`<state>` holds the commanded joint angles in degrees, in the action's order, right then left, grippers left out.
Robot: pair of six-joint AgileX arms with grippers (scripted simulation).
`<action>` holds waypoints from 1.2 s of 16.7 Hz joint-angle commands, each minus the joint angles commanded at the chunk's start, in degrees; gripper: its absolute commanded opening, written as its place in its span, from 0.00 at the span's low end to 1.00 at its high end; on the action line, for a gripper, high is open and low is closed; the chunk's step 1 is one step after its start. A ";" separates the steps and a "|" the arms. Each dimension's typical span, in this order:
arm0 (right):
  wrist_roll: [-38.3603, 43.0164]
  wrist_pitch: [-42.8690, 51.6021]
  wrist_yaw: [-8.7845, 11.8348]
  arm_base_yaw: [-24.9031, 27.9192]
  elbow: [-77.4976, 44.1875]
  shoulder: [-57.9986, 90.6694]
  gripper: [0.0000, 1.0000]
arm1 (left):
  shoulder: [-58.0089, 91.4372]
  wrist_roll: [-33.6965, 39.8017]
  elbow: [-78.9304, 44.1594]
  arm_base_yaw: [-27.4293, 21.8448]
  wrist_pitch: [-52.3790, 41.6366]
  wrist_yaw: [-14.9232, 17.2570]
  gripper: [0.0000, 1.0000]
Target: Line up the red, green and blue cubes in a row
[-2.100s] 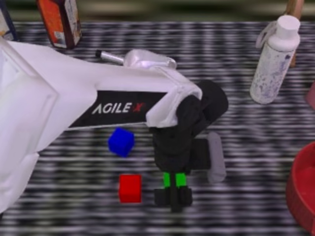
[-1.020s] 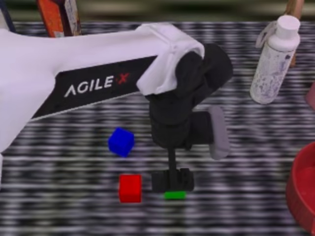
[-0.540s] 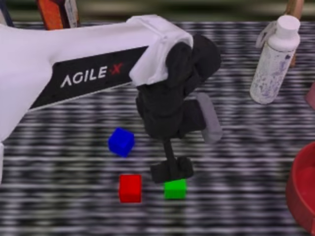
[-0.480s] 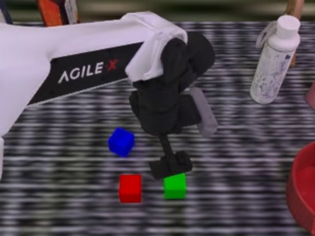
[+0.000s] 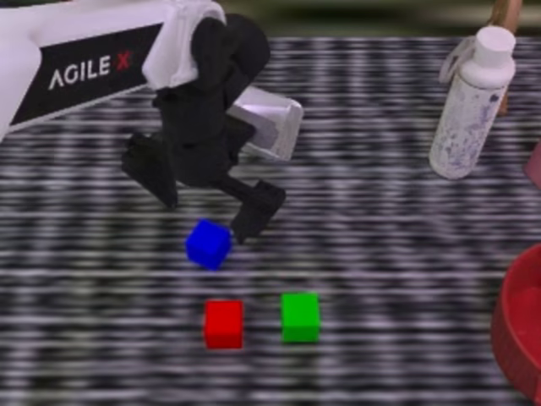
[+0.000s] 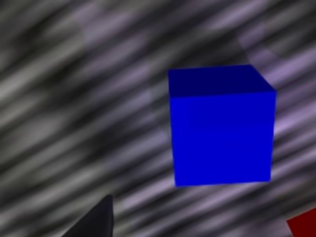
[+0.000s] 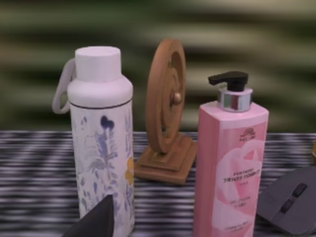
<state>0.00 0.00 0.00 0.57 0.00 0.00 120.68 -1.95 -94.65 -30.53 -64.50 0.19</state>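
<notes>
The red cube (image 5: 223,323) and the green cube (image 5: 300,316) sit side by side near the table's front, a small gap between them. The blue cube (image 5: 208,244) lies behind the red one, turned at an angle. My left gripper (image 5: 207,203) hovers open just behind and above the blue cube, with one finger on each side and nothing held. In the left wrist view the blue cube (image 6: 222,128) fills the middle, with a corner of the red cube (image 6: 303,228) showing. My right gripper (image 7: 163,234) is parked outside the top view and open.
A white flowered bottle (image 5: 469,101) stands at the back right and a dark red bowl (image 5: 520,321) at the right edge. The right wrist view shows that bottle (image 7: 101,133), a wooden wheel ornament (image 7: 168,108), a pink pump bottle (image 7: 229,168) and a grey mouse (image 7: 291,200).
The left gripper let go of the green cube beside the red one, rose, and swung back and left to above the blue cube, with its fingers spread wide.
</notes>
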 joint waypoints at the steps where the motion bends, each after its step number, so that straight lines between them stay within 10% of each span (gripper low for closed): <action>1: 0.00 0.00 0.00 0.00 0.00 0.00 1.00 | 0.04 1.55 -0.14 1.00 0.16 -0.03 1.00; 20: 0.00 0.00 0.00 0.00 0.00 0.00 1.00 | 7.20 2.61 9.94 1.92 17.68 0.01 1.00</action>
<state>0.00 0.00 0.00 0.57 0.00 0.00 127.88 0.67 -84.71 -28.61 -46.83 0.19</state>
